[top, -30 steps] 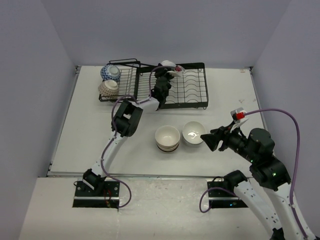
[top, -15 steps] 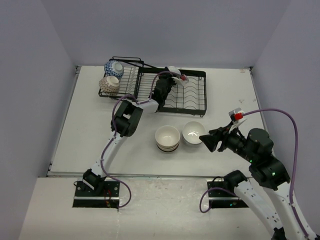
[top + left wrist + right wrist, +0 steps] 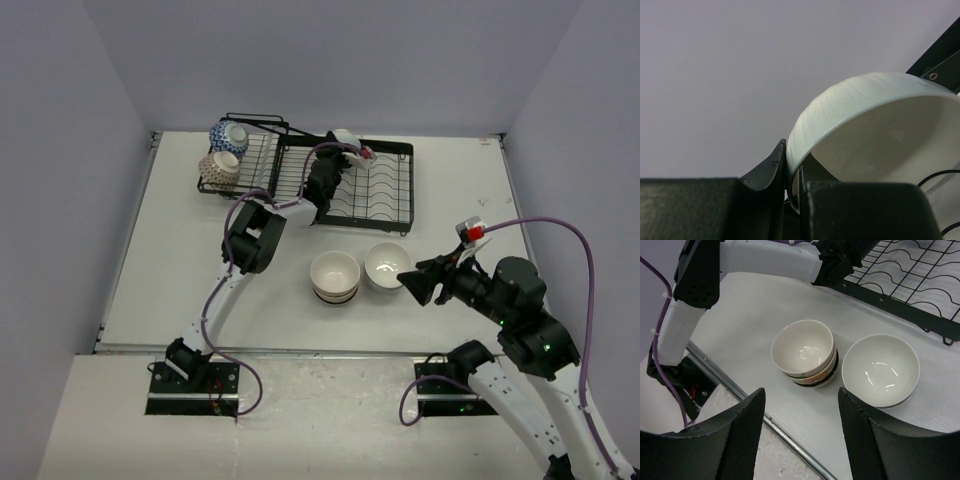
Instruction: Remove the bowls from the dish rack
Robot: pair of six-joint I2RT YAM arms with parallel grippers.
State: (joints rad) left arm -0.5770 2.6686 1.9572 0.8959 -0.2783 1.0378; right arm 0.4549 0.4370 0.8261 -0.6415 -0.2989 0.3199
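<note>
The black wire dish rack (image 3: 375,195) stands at the back of the table. My left gripper (image 3: 338,158) is over it, shut on the rim of a plain white bowl (image 3: 345,141), which fills the left wrist view (image 3: 875,130). A blue-and-white bowl (image 3: 228,137) and a cream bowl (image 3: 219,170) sit in the rack's left section. On the table stand a stack of cream bowls (image 3: 334,276) with a dark band and a single white bowl (image 3: 386,266); both show in the right wrist view, the stack (image 3: 805,352) and the white bowl (image 3: 883,369). My right gripper (image 3: 410,279) is open and empty beside the white bowl.
The rack's near edge (image 3: 900,315) and my left arm (image 3: 765,262) cross the top of the right wrist view. The table's front metal edge (image 3: 740,395) runs just below the stacked bowls. Grey walls enclose the table on three sides.
My left gripper has shifted slightly with the white bowl over the rack, and the rack has shifted a little on the table. The right arm has barely moved.
</note>
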